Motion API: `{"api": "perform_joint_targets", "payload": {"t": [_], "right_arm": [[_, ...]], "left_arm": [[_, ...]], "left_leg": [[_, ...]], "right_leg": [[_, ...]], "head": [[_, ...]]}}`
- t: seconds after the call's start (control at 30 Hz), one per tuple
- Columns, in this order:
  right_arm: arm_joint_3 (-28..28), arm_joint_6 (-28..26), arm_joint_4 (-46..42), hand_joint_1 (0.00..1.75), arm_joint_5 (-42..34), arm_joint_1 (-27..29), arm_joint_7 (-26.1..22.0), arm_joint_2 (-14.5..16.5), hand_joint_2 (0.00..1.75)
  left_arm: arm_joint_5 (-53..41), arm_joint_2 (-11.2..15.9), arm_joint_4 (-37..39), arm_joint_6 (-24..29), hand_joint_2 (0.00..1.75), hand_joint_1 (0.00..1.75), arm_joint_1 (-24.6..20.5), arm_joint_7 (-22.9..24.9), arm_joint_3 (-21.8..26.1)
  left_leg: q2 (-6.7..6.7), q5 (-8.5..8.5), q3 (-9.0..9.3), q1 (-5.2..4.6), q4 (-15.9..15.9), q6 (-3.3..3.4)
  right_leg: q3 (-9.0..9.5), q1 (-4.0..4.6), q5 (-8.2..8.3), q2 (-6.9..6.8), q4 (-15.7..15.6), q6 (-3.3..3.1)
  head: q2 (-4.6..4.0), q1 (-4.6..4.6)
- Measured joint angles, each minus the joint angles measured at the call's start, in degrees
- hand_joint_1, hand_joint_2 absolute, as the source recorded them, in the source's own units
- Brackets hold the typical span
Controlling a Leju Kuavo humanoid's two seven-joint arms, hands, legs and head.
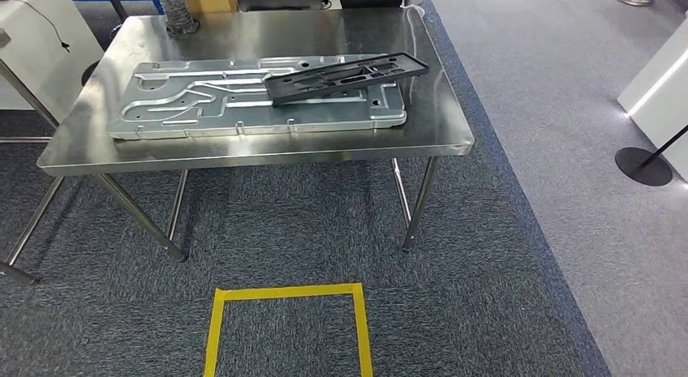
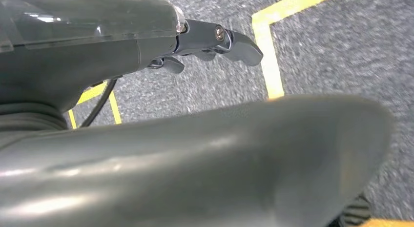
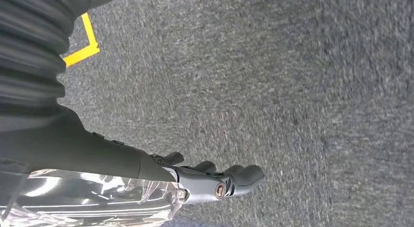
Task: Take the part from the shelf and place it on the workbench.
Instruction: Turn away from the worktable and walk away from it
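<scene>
A flat black frame-shaped part [image 1: 345,75] lies slanted on top of a large silver stamped plate [image 1: 203,109]. Both rest on the steel workbench [image 1: 438,126] ahead of me. In the left wrist view my left hand [image 2: 146,51] hangs above grey carpet with its fingers [image 2: 234,44] stretched out and nothing in it. The thick thumb [image 2: 219,158] looms large in the foreground. My right hand [image 3: 146,173] also hangs over the carpet, fingers [image 3: 239,178] extended and holding nothing.
A yellow tape square [image 1: 288,328] marks the carpet in front of the workbench. A white cabinet [image 1: 32,44] stands at the left and a white unit [image 1: 661,85] at the right, with a round black stand base [image 1: 643,166] by it. A ribbed hose [image 1: 174,8] stands on the table's back left corner.
</scene>
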Motion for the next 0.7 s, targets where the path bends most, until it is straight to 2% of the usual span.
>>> {"api": "perform_joint_targets", "payload": {"t": [0.03, 0.07, 0.13, 0.17, 0.2, 0.23, 0.3, 0.33, 0.37, 0.43, 0.5, 0.53, 0.57, 0.63, 0.67, 0.7], "right_arm": [[0.04, 0.03, 0.01, 0.00, 0.07, 0.03, 0.11, 0.06, 1.75], [0.07, 0.05, 0.02, 0.00, 0.11, 0.04, 0.23, 0.12, 1.75], [0.10, 0.10, 0.03, 0.00, 0.20, 0.04, 0.38, 0.25, 1.75], [0.13, 0.11, 0.04, 0.00, 0.22, 0.06, 0.41, 0.27, 1.75], [0.15, 0.11, 0.04, 0.00, 0.23, 0.08, 0.45, 0.28, 1.75], [0.16, 0.12, 0.04, 0.00, 0.23, 0.11, 0.46, 0.29, 1.75], [0.23, 0.12, 0.04, 0.00, 0.26, 0.11, 0.48, 0.29, 1.75], [0.31, 0.11, 0.04, 0.00, 0.28, 0.08, 0.48, 0.29, 1.75], [0.41, 0.11, 0.04, 0.00, 0.31, 0.06, 0.48, 0.32, 1.75], [0.59, 0.10, 0.04, 0.00, 0.35, 0.04, 0.45, 0.36, 1.75], [0.66, 0.10, 0.04, 0.00, 0.38, 0.06, 0.44, 0.54, 1.75], [0.67, 0.10, 0.03, 0.00, 0.43, 0.04, 0.44, 0.65, 1.75], [0.69, 0.10, 0.03, 0.00, 0.49, 0.02, 0.44, 0.77, 1.75], [0.78, 0.10, 0.02, 0.00, 0.67, 0.01, 0.44, 0.85, 1.75], [0.83, 0.10, 0.03, 0.00, 0.74, 0.03, 0.44, 0.86, 1.75], [0.88, 0.10, 0.03, 0.00, 0.80, 0.05, 0.43, 0.88, 1.75]], "left_arm": [[0.00, -0.03, 0.00, -0.05, 0.00, 0.00, -0.02, 0.16, 0.00], [0.00, -0.08, 0.00, -0.09, 0.00, 0.00, -0.06, 0.27, 0.00], [0.00, -0.13, 0.00, -0.15, 0.00, 0.00, -0.03, 0.42, -0.01], [0.00, -0.14, 0.00, -0.16, 0.00, 0.00, 0.03, 0.49, 0.00], [0.00, -0.15, 0.00, -0.17, 0.00, 0.00, 0.09, 0.57, 0.00], [0.00, -0.15, 0.00, -0.18, 0.00, 0.00, 0.13, 0.62, 0.01], [0.00, -0.17, 0.00, -0.21, 0.00, 0.00, 0.13, 0.67, -0.01], [0.00, -0.21, 0.00, -0.23, 0.00, 0.00, 0.10, 0.67, -0.01], [0.00, -0.25, 0.00, -0.25, 0.00, 0.00, 0.07, 0.67, -0.02], [-0.01, -0.30, 0.00, -0.28, 0.00, 0.00, 0.03, 0.67, -0.02], [-0.02, -0.28, 0.00, -0.32, 0.00, 0.00, -0.02, 0.67, -0.02], [-0.02, -0.27, 0.00, -0.33, 0.00, 0.00, -0.05, 0.67, -0.02], [-0.02, -0.26, 0.00, -0.33, 0.00, 0.00, -0.06, 0.67, -0.02], [-0.01, -0.26, 0.00, -0.33, 0.00, 0.00, -0.03, 0.67, -0.02], [0.00, -0.26, 0.00, -0.33, 0.00, 0.00, 0.02, 0.67, -0.02], [0.02, -0.26, 0.00, -0.33, 0.00, 0.00, 0.09, 0.68, -0.02]], "left_leg": [[0.10, 0.48, -0.25, 0.08, -0.14, 0.39], [0.22, 0.96, -0.61, 0.17, -0.26, 0.69], [0.41, 1.55, -1.50, 0.05, -0.18, 1.03], [0.47, 1.79, -1.94, -0.03, -0.10, 1.07], [0.50, 1.96, -2.30, -0.11, 0.03, 1.06], [0.51, 2.09, -2.59, -0.15, 0.19, 1.01], [0.52, 2.19, -2.87, -0.20, 0.56, 0.88], [0.54, 2.18, -3.00, -0.32, 0.79, 0.75], [0.56, 2.20, -3.13, -0.41, 0.96, 0.55], [0.60, 2.27, -3.37, -0.51, 1.10, 0.05], [0.56, 2.09, -3.50, -0.49, 1.30, -0.52], [0.50, 1.36, -3.90, -0.45, 2.18, -0.86], [0.43, -0.01, -4.79, -0.34, 4.21, -1.21], [0.34, -3.77, -7.89, 0.15, 11.14, -1.89], [0.34, -5.12, -9.45, 0.43, 14.67, -2.20], [0.35, -5.47, -10.33, 0.69, 16.69, -2.48]], "right_leg": [[-0.52, -0.09, -1.04, 0.02, 1.19, 0.27], [-1.52, -0.16, -2.98, 0.04, 3.67, 0.48], [-4.31, -0.20, -7.94, 0.04, 11.29, 0.83], [-5.30, -0.21, -9.56, 0.04, 14.55, 0.96], [-5.37, -0.19, -10.05, 0.03, 16.00, 0.98], [-4.27, -0.16, -9.47, 0.03, 15.11, 0.88], [0.71, 0.01, -6.53, 0.03, 7.68, 0.28], [3.07, 0.19, -5.44, 0.01, 3.69, -0.14], [4.64, 0.36, -4.80, -0.01, 0.87, -0.53], [5.23, 0.66, -4.72, -0.05, -0.68, -1.05], [5.22, 0.43, -4.34, -0.08, -1.15, -1.57], [5.26, 0.25, -4.11, -0.14, -1.45, -1.91], [5.27, 0.04, -3.89, -0.20, -1.74, -2.19], [5.11, -0.02, -3.73, -0.30, -1.82, -2.45], [5.01, -0.03, -3.70, -0.31, -1.77, -2.44], [4.94, -0.06, -3.69, -0.32, -1.70, -2.41]], "head": [[-0.01, 0.01], [-0.01, 0.01], [0.00, 0.01], [0.00, 0.01], [0.01, 0.01], [0.01, 0.01], [0.02, 0.01], [0.02, 0.00], [0.02, 0.00], [0.02, -0.01], [0.01, -0.01], [0.01, -0.01], [0.01, -0.01], [0.01, -0.01], [0.01, -0.01], [0.01, -0.01]]}}
